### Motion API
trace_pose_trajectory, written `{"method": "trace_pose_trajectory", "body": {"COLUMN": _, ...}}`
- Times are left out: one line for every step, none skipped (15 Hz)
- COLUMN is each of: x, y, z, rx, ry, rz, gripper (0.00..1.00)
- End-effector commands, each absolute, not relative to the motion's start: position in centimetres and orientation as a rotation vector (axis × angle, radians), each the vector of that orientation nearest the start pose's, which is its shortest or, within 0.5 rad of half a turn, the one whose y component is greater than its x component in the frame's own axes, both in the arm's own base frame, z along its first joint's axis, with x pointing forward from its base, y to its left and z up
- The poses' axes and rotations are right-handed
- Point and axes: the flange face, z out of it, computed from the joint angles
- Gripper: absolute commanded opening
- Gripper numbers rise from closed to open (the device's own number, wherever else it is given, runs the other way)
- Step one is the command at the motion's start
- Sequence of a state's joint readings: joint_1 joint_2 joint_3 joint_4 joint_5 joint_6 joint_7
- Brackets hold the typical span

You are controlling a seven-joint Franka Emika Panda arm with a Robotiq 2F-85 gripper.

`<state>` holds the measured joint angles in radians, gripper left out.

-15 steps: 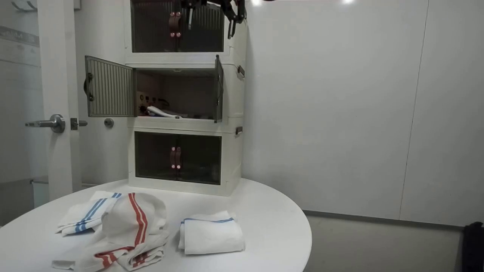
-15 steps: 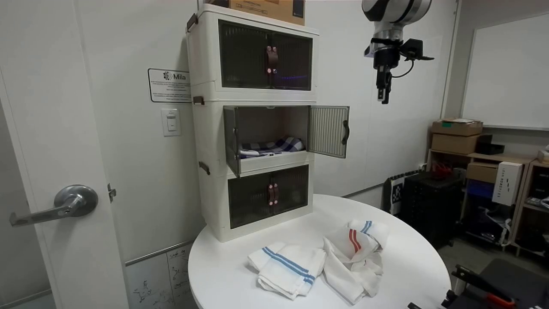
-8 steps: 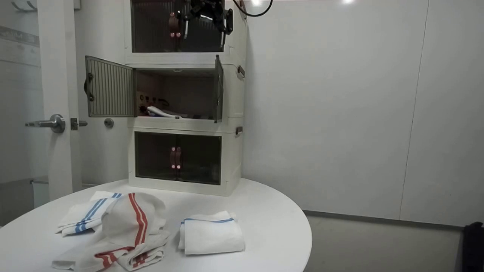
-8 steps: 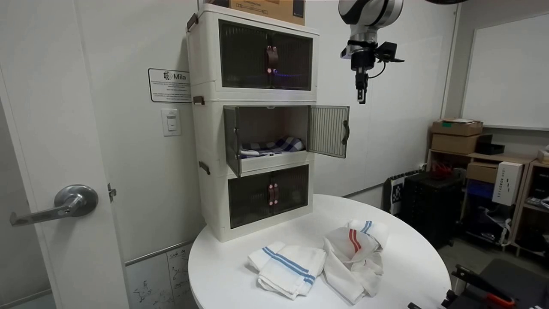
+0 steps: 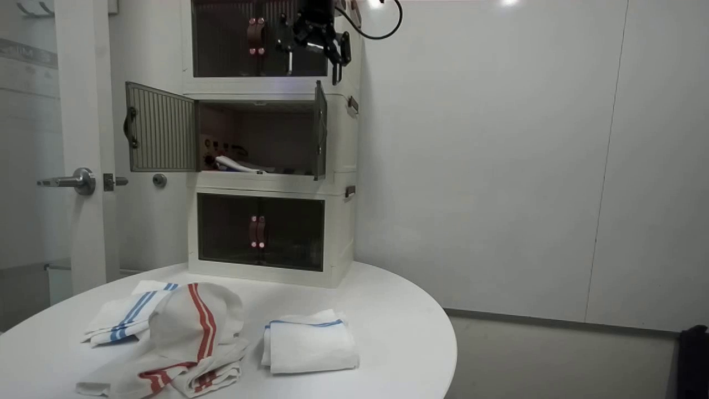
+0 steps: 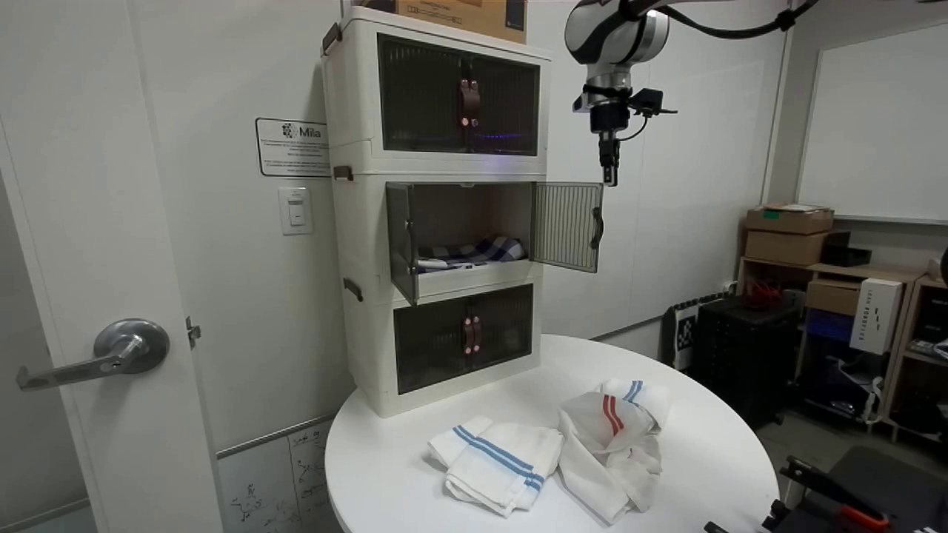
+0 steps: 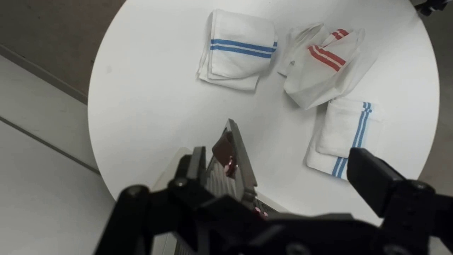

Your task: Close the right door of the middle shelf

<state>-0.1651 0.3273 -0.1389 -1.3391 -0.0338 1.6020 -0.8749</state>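
In an exterior view, the gripper [image 5: 313, 69] hangs near the middle shelf's [image 5: 277, 133] swung-out right door [image 5: 320, 133]. In an exterior view, the Panda arm [image 6: 601, 35] points straight down. The wrist view shows that door between the gripper's spread fingers [image 7: 371, 179].

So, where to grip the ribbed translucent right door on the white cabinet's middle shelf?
Probably pinch the right door from above, at its free top corner above the brown strap handle: thin panel, swung open, top exposed; the open black gripper points down.
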Motion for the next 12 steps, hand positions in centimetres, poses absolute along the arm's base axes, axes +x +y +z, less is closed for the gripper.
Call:
{"method": "trace_pose_trajectory", "body": {"x": 64.1, "y": -18.6, "z": 53.9, "rx": -3.053, "ry": -0.907, "rz": 0.128, "gripper": 1.00}}
{"method": "trace_pose_trajectory", "body": {"x": 64.3, "y": -18.5, "z": 53.7, "rx": -3.050, "ry": -0.908, "rz": 0.133, "gripper": 1.00}}
{"method": "trace_pose_trajectory", "body": {"x": 64.4, "y": -18.1, "z": 53.7, "rx": -3.034, "ry": -0.923, "rz": 0.139, "gripper": 1.00}}
{"method": "trace_pose_trajectory", "body": {"x": 64.6, "y": -17.8, "z": 53.6, "rx": -3.034, "ry": -0.932, "rz": 0.137, "gripper": 1.00}}
{"method": "trace_pose_trajectory", "body": {"x": 64.6, "y": -17.4, "z": 53.6, "rx": -3.026, "ry": -0.947, "rz": 0.136, "gripper": 1.00}}
{"method": "trace_pose_trajectory", "body": {"x": 64.6, "y": -17.1, "z": 53.7, "rx": -3.026, "ry": -0.958, "rz": 0.131, "gripper": 1.00}}
{"method": "trace_pose_trajectory", "body": {"x": 64.4, "y": -16.6, "z": 53.8, "rx": -3.001, "ry": -0.976, "rz": 0.143, "gripper": 1.00}}
{"method": "trace_pose_trajectory", "body": {"x": 64.3, "y": -16.2, "z": 53.8, "rx": -2.989, "ry": -0.984, "rz": 0.151, "gripper": 1.00}}
{"method": "trace_pose_trajectory", "body": {"x": 64.1, "y": -15.7, "z": 54.1, "rx": -2.973, "ry": -1.004, "rz": 0.154, "gripper": 1.00}}
{"method": "trace_pose_trajectory", "body": {"x": 64.1, "y": -15.3, "z": 54.1, "rx": -2.965, "ry": -1.018, "rz": 0.154, "gripper": 1.00}}
{"method": "trace_pose_trajectory", "body": {"x": 64.0, "y": -14.9, "z": 54.3, "rx": -2.948, "ry": -1.036, "rz": 0.152, "gripper": 1.00}}
{"method": "trace_pose_trajectory", "body": {"x": 63.9, "y": -14.5, "z": 54.3, "rx": -2.927, "ry": -1.051, "rz": 0.155, "gripper": 1.00}}
